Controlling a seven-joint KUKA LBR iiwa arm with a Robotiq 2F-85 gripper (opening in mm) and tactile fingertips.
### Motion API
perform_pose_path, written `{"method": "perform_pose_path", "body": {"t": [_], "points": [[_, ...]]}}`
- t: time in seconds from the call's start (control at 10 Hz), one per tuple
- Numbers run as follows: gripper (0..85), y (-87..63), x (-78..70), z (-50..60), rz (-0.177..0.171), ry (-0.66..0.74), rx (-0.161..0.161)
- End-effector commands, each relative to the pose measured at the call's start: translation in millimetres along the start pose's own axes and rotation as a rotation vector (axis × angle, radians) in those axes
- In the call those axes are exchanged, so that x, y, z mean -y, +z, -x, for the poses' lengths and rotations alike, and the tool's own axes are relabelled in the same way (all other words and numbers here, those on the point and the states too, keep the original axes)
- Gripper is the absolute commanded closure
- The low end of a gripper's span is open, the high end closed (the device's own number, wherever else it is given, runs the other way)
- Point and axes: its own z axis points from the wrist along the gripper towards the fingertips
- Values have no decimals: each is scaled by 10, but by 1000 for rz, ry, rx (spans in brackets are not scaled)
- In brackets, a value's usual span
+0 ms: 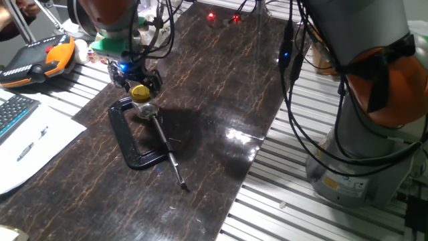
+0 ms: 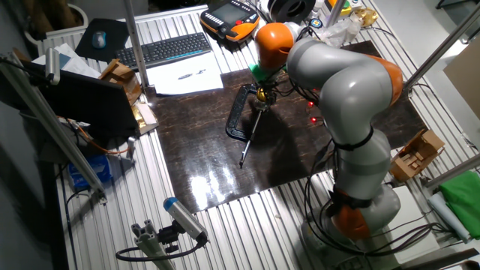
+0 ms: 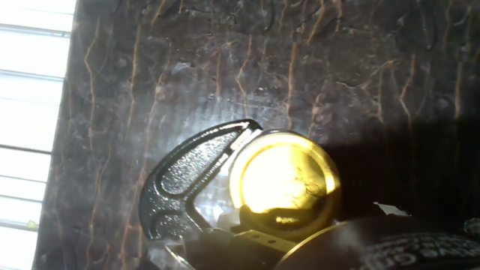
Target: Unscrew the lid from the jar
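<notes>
Dark marbled board laid over a slatted metal table (image 1: 287, 201); keyboard, papers and a teach pendant sit off to the side, away from the work.

Landmark: the black C-clamp (image 1: 130, 137), lying flat on the board with its screw handle running out along the surface, away from the gripper. The jar (image 1: 145, 109) stands upright at the clamp's jaw end, apparently pinched between the fixed jaw and the screw pad. The lid (image 1: 140, 91) sits on top of the jar, gold face up, still seated as far as can be judged.

The gripper (image 1: 136, 79) is directly above the clamp's jaw end, fingers pointing down at the lid. In the fixed view the fingertips flank the lid closely; actual contact is not resolvable. Cannot tell whether the fingers are spread or closed on the cap.

Hand view: the lid (image 3: 283, 182) fills the lower centre, glare-washed, with the clamp's curved jaw (image 3: 187, 176) beside it. The lid lies slightly off the view's middle, toward the lower edge.

Key relation: the jar's axis is vertical and roughly in line with the hand's approach axis. Judgement: the next move is a twist about that vertical, so centring over the lid matters first. An off-centre grip risks slipping on the thin rim or levering the jar in the clamp.
</notes>
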Motion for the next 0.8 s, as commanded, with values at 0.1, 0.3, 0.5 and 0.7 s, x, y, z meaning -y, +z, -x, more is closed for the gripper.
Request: {"method": "perform_pose_path", "body": {"t": [0.1, 0.3, 0.5, 0.7], "points": [[0, 12, -67, -5, -3, 7, 7], [0, 43, -66, 17, -9, 10, 9], [0, 43, -59, 34, -12, 10, 15], [0, 72, -61, 87, -7, 11, 14]]}}
